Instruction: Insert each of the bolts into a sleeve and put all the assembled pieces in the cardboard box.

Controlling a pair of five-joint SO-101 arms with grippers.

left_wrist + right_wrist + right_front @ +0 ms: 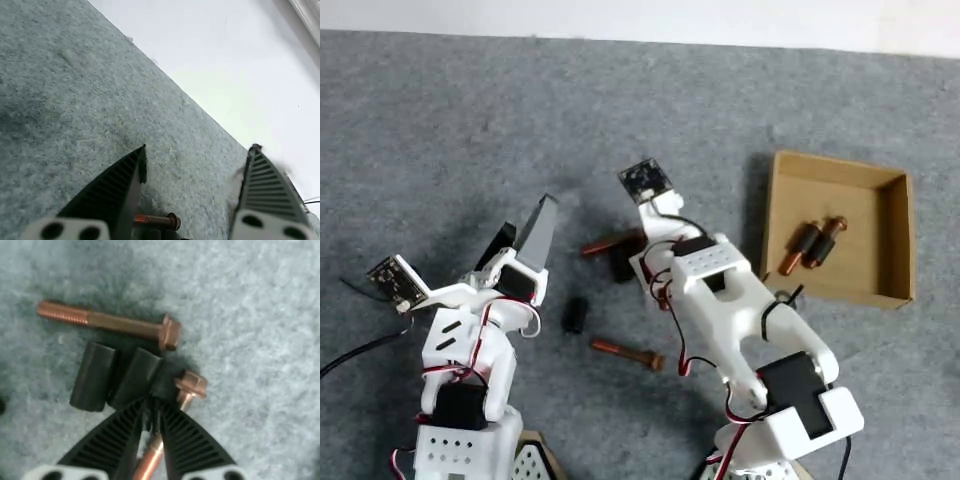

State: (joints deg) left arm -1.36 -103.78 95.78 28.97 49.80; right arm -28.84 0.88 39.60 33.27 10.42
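My right gripper (pixel 632 250) (pixel 152 410) is shut. Its tips touch the end of a black sleeve (pixel 135 377) (pixel 620 264), and a second sleeve (pixel 94 375) lies beside that one. One copper bolt (pixel 191 385) runs under the fingers. Another bolt (pixel 110 325) (pixel 605 244) lies just beyond the sleeves. My left gripper (pixel 525 225) (pixel 199 150) is open and empty, raised over the carpet left of them. A loose sleeve (pixel 575 315) and a bolt (pixel 628 352) lie between the arms. The cardboard box (pixel 775 215) at right holds two assembled pieces (pixel 804 241) (pixel 826 240).
Grey carpet (pixel 450 130) covers the table, with open room at the back and left. A white wall (pixel 240 65) rises past the carpet's far edge. A bolt (pixel 157 220) appears low between my left fingers.
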